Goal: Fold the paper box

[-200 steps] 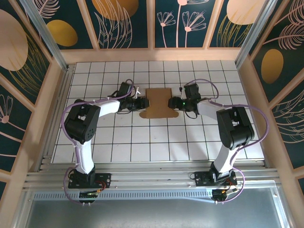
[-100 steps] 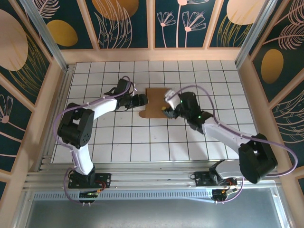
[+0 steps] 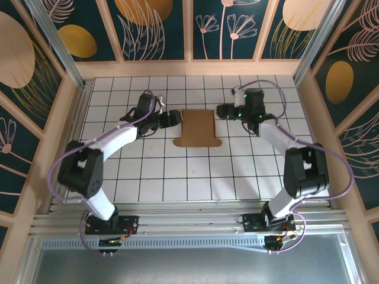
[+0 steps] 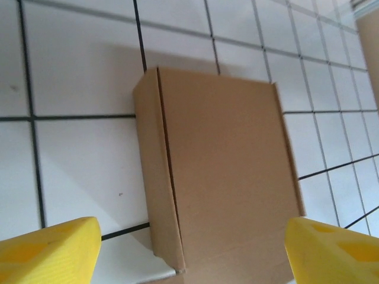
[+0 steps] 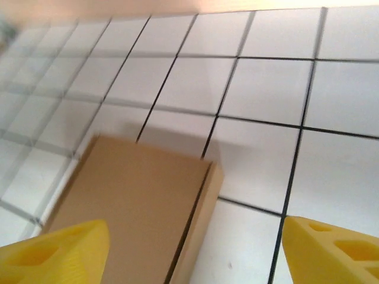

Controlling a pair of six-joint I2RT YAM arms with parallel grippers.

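Top view: box (image 3: 199, 127) lies flat on the table (image 3: 148, 171), left gripper (image 3: 176, 118) and right gripper (image 3: 219, 110) flank its far end, both wide open, empty. Looks mid-fold; next move probably means pinching a flap.

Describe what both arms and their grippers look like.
Left arm and right arm match: white links, bulky black joints, a looping lilac cable along each. Left gripper and right gripper look black from above, with yellow fingers in wrist views. A green light glows on the right arm.
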